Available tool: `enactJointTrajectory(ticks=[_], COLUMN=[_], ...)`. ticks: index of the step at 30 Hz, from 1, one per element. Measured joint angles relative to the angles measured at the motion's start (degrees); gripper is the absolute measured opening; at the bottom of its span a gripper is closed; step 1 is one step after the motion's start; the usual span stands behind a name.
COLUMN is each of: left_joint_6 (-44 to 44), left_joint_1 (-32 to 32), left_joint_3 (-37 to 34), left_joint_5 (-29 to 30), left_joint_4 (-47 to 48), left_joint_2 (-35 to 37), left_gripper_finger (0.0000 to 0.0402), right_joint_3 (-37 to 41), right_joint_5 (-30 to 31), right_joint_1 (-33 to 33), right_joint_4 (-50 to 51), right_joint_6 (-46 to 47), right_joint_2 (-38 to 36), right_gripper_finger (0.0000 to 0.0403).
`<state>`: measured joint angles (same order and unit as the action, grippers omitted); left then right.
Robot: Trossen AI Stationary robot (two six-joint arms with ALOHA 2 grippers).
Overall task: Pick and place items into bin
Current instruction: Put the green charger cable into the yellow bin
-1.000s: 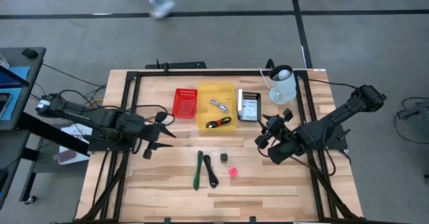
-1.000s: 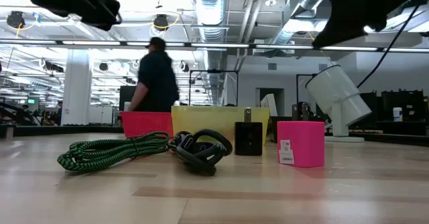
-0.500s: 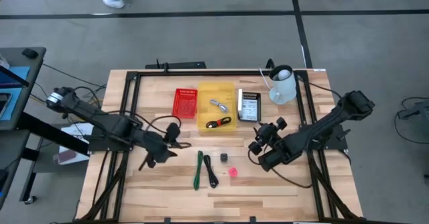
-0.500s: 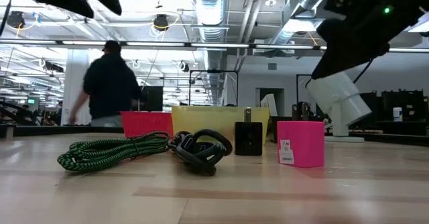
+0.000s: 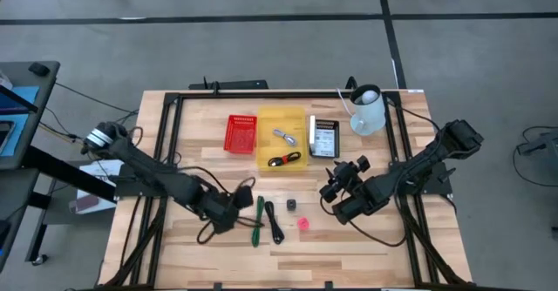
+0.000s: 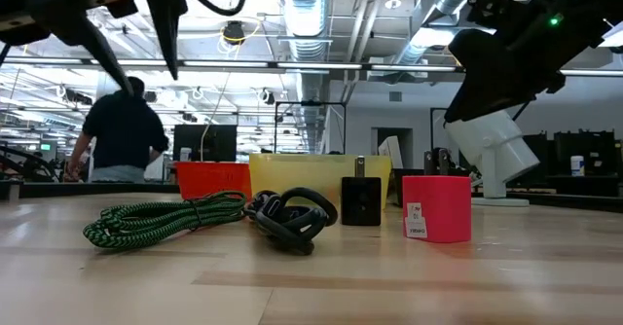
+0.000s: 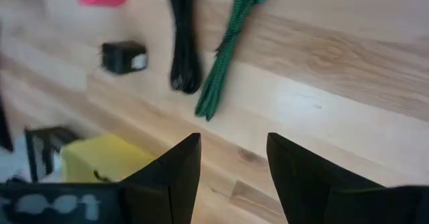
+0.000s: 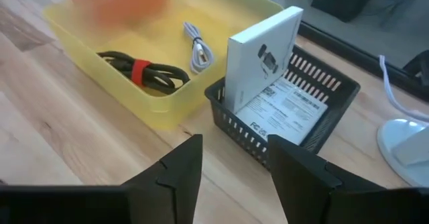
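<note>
Fingers of the left gripper (image 7: 231, 177) stand apart and empty; the left wrist view shows this, while from above it is a dark mass just beside the green cable bundle (image 5: 258, 220). The right gripper (image 8: 231, 174), also parted and empty, hovers near the yellow bin (image 5: 281, 140). That bundle's long axis runs toward the bin, parallel to the black cable (image 5: 275, 223); black adapter (image 5: 291, 204) and pink piece (image 5: 303, 224) lie beyond.

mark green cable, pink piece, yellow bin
green cable (image 5: 258, 220): high view, mid-length of bundle
pink piece (image 5: 303, 224): high view, its top
yellow bin (image 5: 281, 115): high view, far rim
</note>
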<state>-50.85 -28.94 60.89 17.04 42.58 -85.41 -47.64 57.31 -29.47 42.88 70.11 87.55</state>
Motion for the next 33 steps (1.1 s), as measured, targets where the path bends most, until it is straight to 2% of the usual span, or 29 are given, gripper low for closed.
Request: enactJointTrajectory(ticks=[9,14,18,33], left_joint_6=[-12.7,-18.5,-20.3,-26.2], left_joint_1=[-1.5,-1.5,-1.3,0.5], left_joint_3=[4.9,6.2,7.4,7.9], left_joint_5=[0.5,3.7,4.4,-1.7], left_joint_4=[0.6,-0.2,-1.4,-5.1], left_joint_2=[-9.8,-13.6,-15.9,-16.0], left_gripper_finger=[0.0163,0.0163,0.0163,0.0163], right_joint_3=[0.0,0.0,0.0,0.0], right_joint_5=[-0.5,-0.5,-0.5,-0.5], right_joint_1=[0.0,0.0,0.0,0.0], right_joint_4=[-0.8,-1.3,-1.4,-1.4], right_joint_6=[0.0,-0.1,-0.1,-0.1], right_joint_2=[0.0,0.0,0.0,0.0], right_gripper_finger=[0.0168,0.0167,0.0169,0.0169])
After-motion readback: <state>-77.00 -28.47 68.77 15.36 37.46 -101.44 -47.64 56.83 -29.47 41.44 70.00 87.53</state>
